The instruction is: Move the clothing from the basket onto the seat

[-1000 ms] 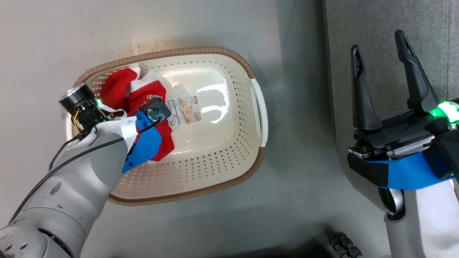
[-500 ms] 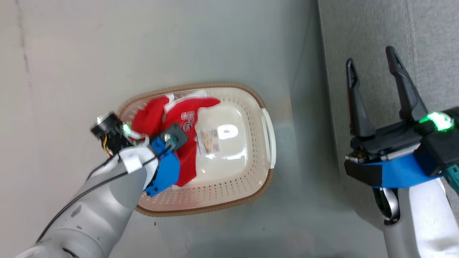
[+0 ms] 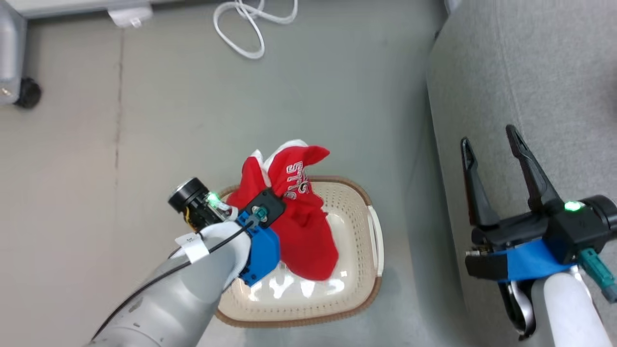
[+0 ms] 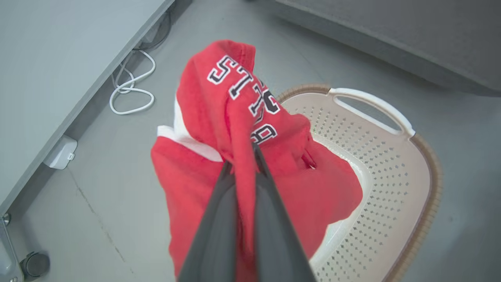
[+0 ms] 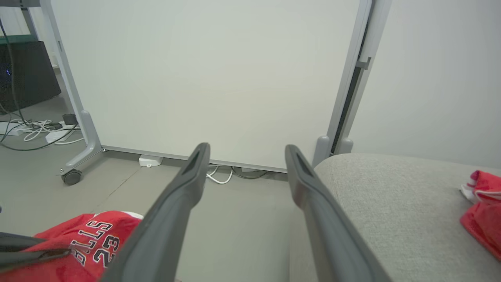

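Red jersey [image 3: 303, 226] hangs above the laundry basket [image 3: 359, 289], clamped in the left arm's jaws.
The cream basket stands on the floor just left of the grey sofa seat [image 3: 530, 72]. To the basket's right, the right arm's jaws stand wide apart and empty over the seat's edge. A second red garment [image 5: 483, 211] lies on the seat, well apart from the basket.

Red garment [image 4: 219, 117] in claw [image 4: 242, 156] over basket [image 4: 391, 188]
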Controlling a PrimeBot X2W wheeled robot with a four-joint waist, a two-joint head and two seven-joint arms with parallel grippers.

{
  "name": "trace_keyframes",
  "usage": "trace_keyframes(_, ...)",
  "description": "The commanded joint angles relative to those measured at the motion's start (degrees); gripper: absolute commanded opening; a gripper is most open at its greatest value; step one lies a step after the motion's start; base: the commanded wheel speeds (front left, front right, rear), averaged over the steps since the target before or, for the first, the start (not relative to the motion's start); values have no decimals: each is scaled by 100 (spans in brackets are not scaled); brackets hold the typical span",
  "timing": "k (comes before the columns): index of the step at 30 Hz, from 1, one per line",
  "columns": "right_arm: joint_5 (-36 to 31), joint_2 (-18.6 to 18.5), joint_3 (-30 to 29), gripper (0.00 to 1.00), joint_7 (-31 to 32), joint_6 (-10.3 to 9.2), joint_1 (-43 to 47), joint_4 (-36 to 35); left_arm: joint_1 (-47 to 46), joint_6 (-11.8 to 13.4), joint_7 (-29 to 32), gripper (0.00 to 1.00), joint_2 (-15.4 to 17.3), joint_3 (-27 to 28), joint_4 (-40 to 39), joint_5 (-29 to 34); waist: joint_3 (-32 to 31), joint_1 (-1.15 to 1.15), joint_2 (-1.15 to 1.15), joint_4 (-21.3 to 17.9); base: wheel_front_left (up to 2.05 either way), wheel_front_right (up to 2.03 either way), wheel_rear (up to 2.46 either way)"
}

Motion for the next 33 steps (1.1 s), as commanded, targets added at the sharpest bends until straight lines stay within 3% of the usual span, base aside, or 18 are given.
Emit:
trace_keyframes(1, 35, -34, -9, 100, -3, 1, 99, 28, 80, -1, -56, 0, -18, 64, -60, -87, -194, 2, -1, -47, 0, 0, 0)
trace_keyframes(8, 99, -53, -50, 100, -3, 1, 463, 194, 269, 60, -141, 0, -32, 367, -616, -322, -895, 2, -1, 93, 0, 0, 0)
trace_keyframes(15, 171, -35, -56, 100, -3, 1, 761, 281, 603, 337, -140, 0, 332, 1024, -1886, -234, -1425, 2, -1, 180, 0, 0, 0)
trace_keyframes(24, 218, 20, -12, 100, -3, 1, 998, 285, 1009, 559, -141, 0, 581, 1723, -3317, 31, -1772, 2, -1, 243, 0, 0, 0)
trace_keyframes(33, 250, 63, 15, 100, -3, 1, 1108, 298, 1057, 653, -141, 0, 676, 2020, -4324, 268, -1964, 2, -1, 277, 0, 0, 0)
